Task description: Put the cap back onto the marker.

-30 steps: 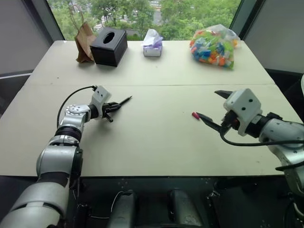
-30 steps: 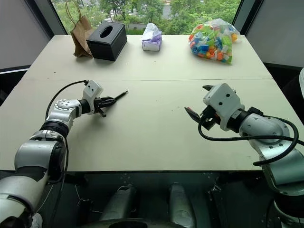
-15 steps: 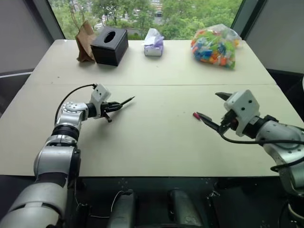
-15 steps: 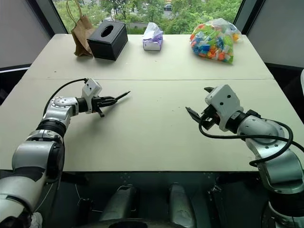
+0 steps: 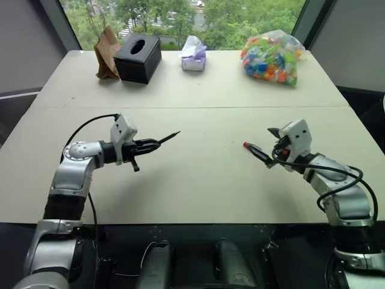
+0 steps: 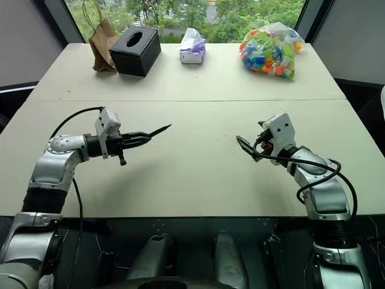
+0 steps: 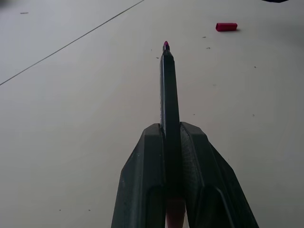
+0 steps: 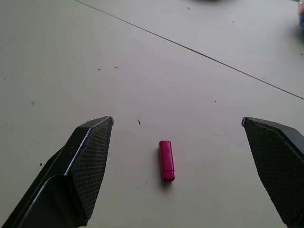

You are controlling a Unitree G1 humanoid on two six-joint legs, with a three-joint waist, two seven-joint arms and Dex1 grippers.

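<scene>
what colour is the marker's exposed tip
Red-pink, on the black marker, matching the cap; clearest in the left wrist view.

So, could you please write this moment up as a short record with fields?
marker: black marker gripped in the left claw, held off the table, uncapped tip pointing toward the robot's right
cap: red-pink cap lying loose on the table
right claw: right claw open, fingers to either side of the cap, not touching it
far edge: paper bag, black tissue box, bag of colourful pieces
</scene>
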